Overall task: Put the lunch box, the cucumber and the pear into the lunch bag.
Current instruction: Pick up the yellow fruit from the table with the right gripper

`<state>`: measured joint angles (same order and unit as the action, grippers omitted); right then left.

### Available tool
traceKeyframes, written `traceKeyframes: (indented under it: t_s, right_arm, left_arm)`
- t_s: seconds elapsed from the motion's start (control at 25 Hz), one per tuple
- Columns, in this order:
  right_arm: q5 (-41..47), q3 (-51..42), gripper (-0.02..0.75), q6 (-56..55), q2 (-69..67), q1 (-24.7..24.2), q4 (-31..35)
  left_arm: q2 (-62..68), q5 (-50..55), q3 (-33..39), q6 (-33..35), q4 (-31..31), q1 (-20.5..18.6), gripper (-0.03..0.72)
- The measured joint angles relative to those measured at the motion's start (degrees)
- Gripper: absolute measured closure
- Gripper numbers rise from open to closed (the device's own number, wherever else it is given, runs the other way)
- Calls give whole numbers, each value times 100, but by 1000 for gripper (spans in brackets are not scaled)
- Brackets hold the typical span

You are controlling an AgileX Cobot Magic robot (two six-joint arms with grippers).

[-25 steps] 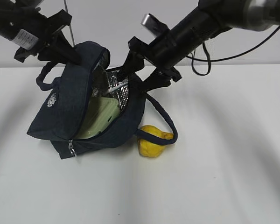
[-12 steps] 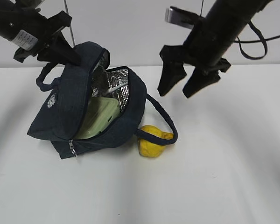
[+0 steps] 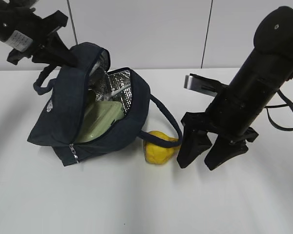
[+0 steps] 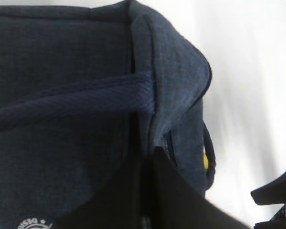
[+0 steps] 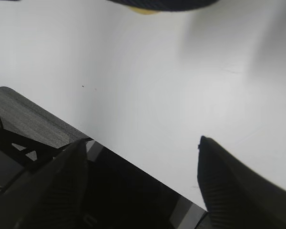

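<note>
Our left pincer (image 3: 71, 57) is clamped tight on the top edge of the lunch bag (image 3: 63, 114), holding its flap up so the foil-lined mouth gapes toward our right side. Just below that grip, inside the bag, the lunch box (image 3: 101, 119) leans with its sage lid showing. Our right pincer (image 3: 209, 155) hangs with its jaws spread wide and holding nothing, low over the white surface (image 3: 136, 204). The pear (image 3: 159, 147) lies just to its left, touching the bag's loop handle (image 3: 167, 119). We cannot see the cucumber.
</note>
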<state>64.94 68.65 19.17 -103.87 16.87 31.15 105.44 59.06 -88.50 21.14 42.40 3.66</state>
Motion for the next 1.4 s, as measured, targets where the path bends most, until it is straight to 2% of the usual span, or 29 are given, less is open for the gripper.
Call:
traceKeyframes:
  t_s: [0.32, 0.56, 0.64, 0.76, 0.88, 1.0, 1.12, 1.24, 1.4]
  right_arm:
    - [-550, -88, 207, 81, 12, 0, 184]
    - [-1588, -88, 206, 45, 12, 0, 1166]
    - [-1910, -88, 205, 524, 12, 37, 1444]
    - [-1902, 1, 165, 1666, -12, 108, 1616]
    - [-1745, 109, 131, 2692, -98, 133, 1292]
    - [-1630, 129, 124, 3575, -110, 133, 494]
    - [-1584, 129, 124, 4010, -110, 133, -175]
    - [-1713, 129, 124, 4438, -133, 133, -369]
    - [-1892, 141, 114, 4581, -262, 133, -278]
  left_arm:
    - [0, 89, 0, 0, -99, -766, 681]
    - [0, 134, 0, 0, -363, -869, 681]
    - [0, 146, 0, 0, -375, -869, 681]
    - [0, 146, 0, 0, -375, -869, 681]
    - [0, 146, 0, 0, -375, -869, 681]
    - [0, 146, 0, 0, -375, -869, 681]
    - [0, 146, 0, 0, -375, -869, 681]
    - [0, 146, 0, 0, -375, -869, 681]
    - [0, 135, 0, 0, -375, -869, 681]
